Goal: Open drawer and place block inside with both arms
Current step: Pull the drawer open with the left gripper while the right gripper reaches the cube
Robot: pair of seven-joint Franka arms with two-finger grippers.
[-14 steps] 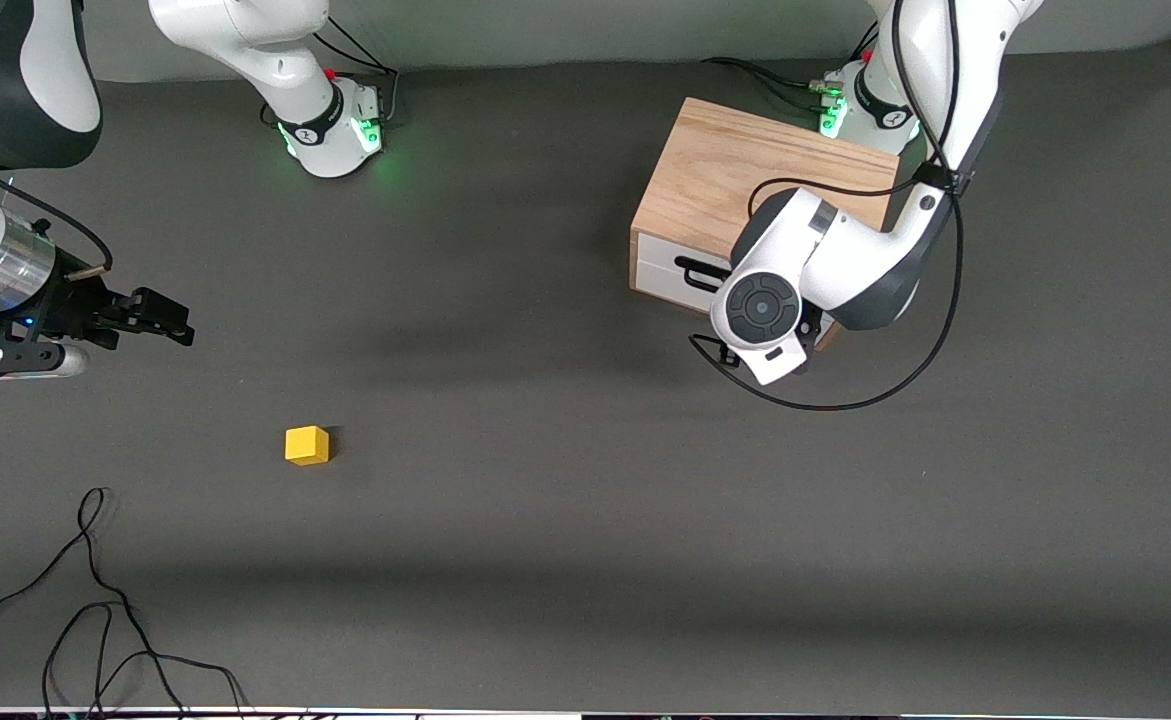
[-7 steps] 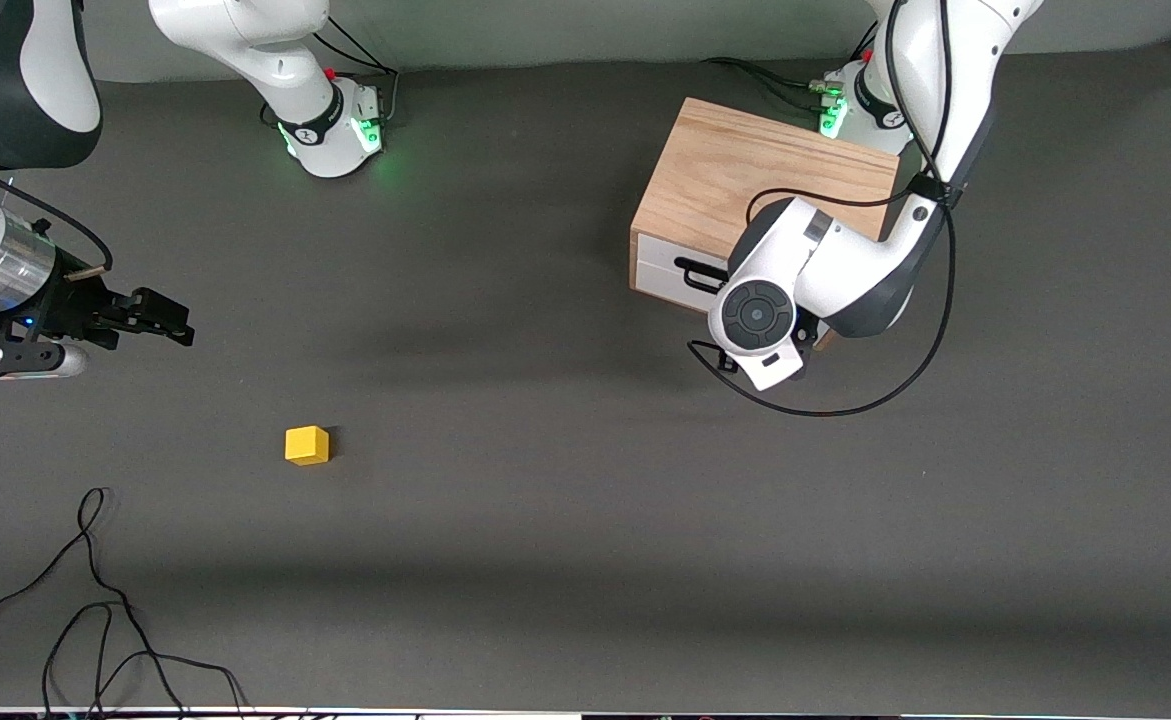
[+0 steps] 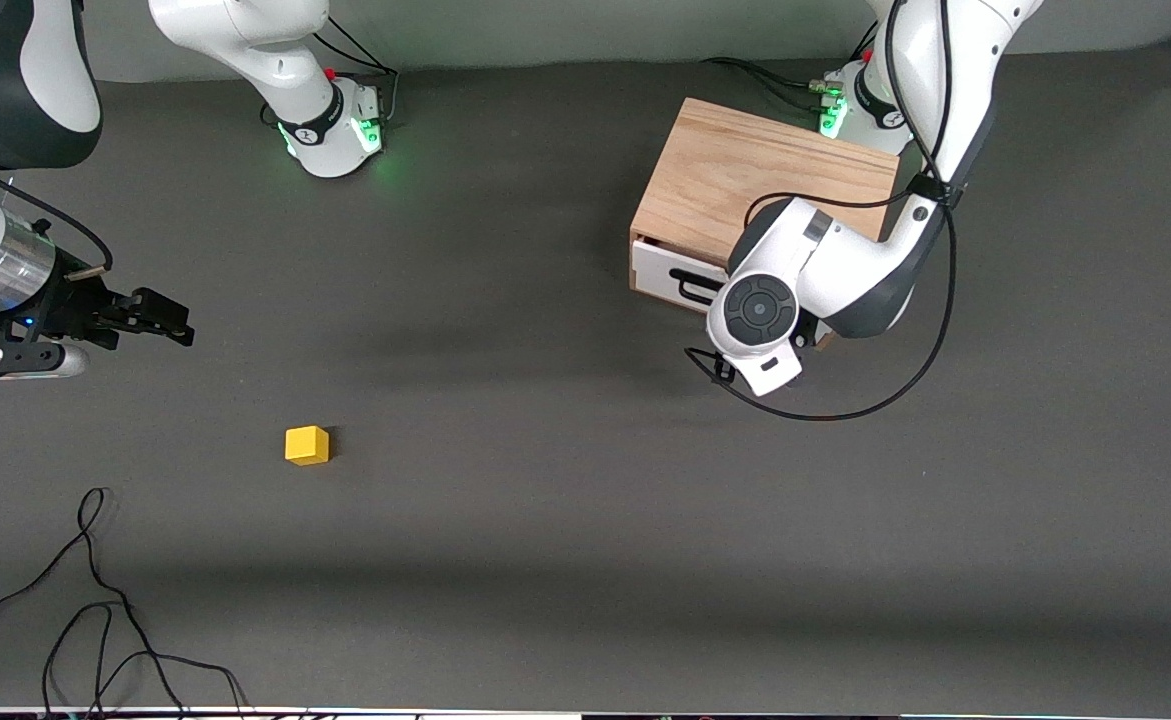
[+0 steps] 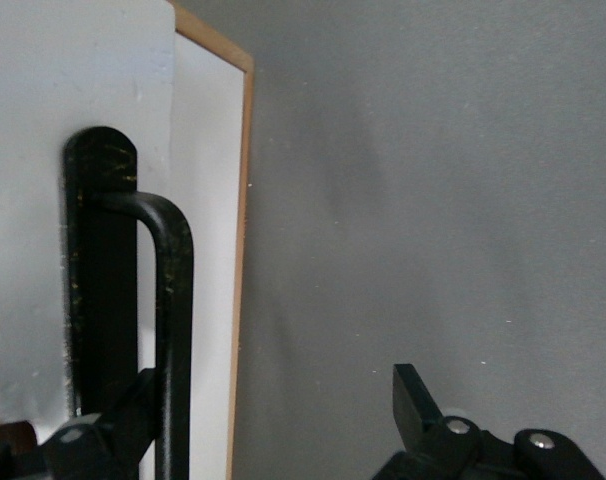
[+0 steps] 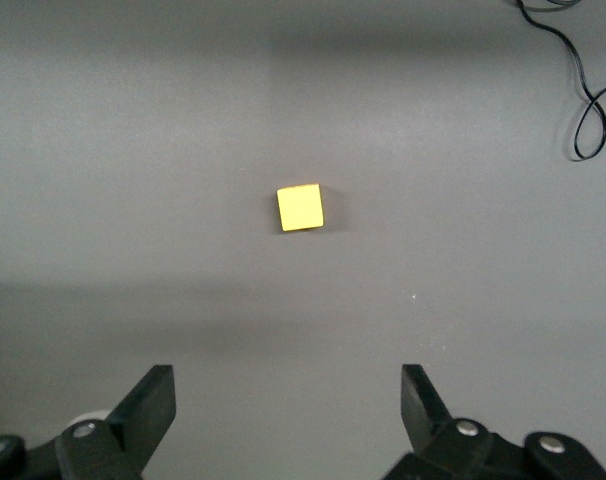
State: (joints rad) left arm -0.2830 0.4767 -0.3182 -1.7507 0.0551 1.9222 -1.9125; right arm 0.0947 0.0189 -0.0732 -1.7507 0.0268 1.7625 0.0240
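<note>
The light oak cabinet point(image 3: 765, 175) stands near the left arm's base. Its drawer point(image 3: 667, 272), with a white front and a black bar handle point(image 3: 697, 286), is out by a thin dark gap. In the front view the left arm's wrist point(image 3: 755, 312) hides its gripper in front of the drawer. In the left wrist view the left gripper point(image 4: 278, 395) is open, with one finger tucked between the handle point(image 4: 173, 300) and the drawer front point(image 4: 43, 100). The yellow block point(image 3: 306, 445) lies on the table. The right gripper point(image 3: 160, 318) hangs open and empty, with the block point(image 5: 300, 208) ahead of it point(image 5: 288, 390).
A loose black cable point(image 3: 95, 600) lies on the grey mat near the front edge at the right arm's end, and also shows in the right wrist view point(image 5: 583, 90). The left arm's own cable point(image 3: 825, 405) loops over the mat in front of the cabinet.
The drawer front has come out slightly, showing a dark gap at its top edge. The left wrist has shifted a little toward the front camera. The right arm has not moved.
</note>
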